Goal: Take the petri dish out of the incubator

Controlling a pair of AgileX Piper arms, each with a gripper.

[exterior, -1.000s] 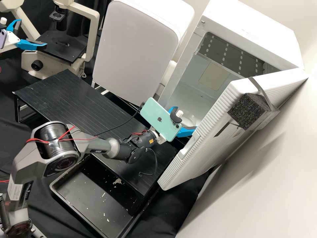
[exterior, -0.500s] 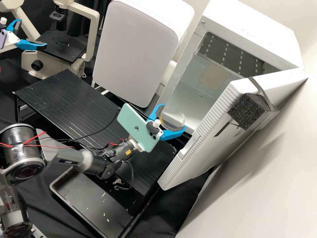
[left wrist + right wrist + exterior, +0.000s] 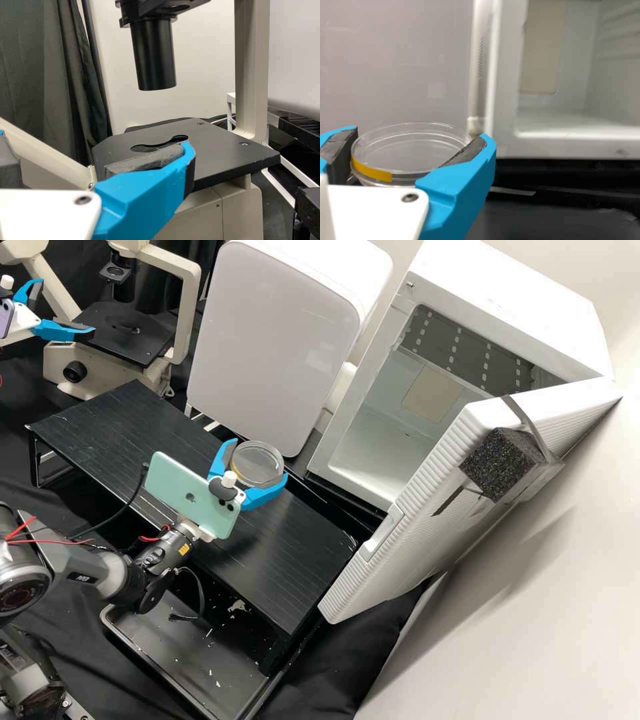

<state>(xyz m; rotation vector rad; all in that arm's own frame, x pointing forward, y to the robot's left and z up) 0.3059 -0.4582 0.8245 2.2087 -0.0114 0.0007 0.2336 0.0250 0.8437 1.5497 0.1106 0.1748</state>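
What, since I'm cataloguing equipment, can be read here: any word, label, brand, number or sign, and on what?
Right arm: light lettering, too small to quote surely.
Its orange-yellow sticker: marks too small to read.
Mint-green phone: a small dark logo, no legible words.
Petri dish: yellow strip, no legible writing.

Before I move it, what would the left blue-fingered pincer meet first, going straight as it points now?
The left pincer would likely meet the flat black stage plate of the cream microscope, but relative height is unclear.
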